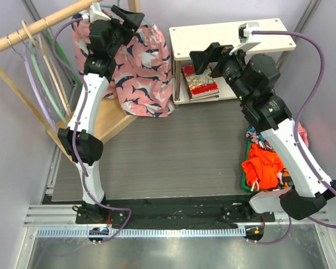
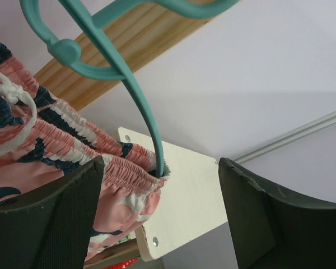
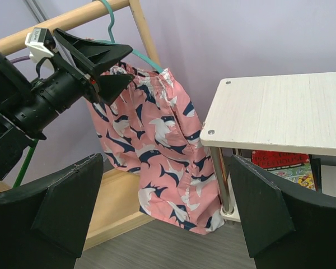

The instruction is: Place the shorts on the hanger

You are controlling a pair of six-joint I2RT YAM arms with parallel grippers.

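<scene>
The pink shorts [image 1: 148,73] with navy and white shapes hang from the teal hanger [image 2: 140,106], whose hook sits over the wooden rail [image 2: 129,39]. The hanger's arm runs inside the elastic waistband [image 2: 129,168]. The white drawstring [image 2: 14,98] dangles at the left. My left gripper [image 1: 129,22] is open and empty, its jaws on either side of the waistband's end [image 2: 159,168]. My right gripper [image 1: 207,56] is open and empty, apart from the shorts [image 3: 157,140] and facing them. The right wrist view also shows the hanger [image 3: 147,58] and the left gripper [image 3: 109,67].
A white shelf unit [image 1: 229,36] with books [image 1: 200,81] stands right of the shorts. Other hangers [image 1: 39,61] hang at the rail's left end [image 1: 39,25]. The rack's wooden base [image 1: 109,120] lies below. An orange-red garment [image 1: 263,168] lies at the right edge.
</scene>
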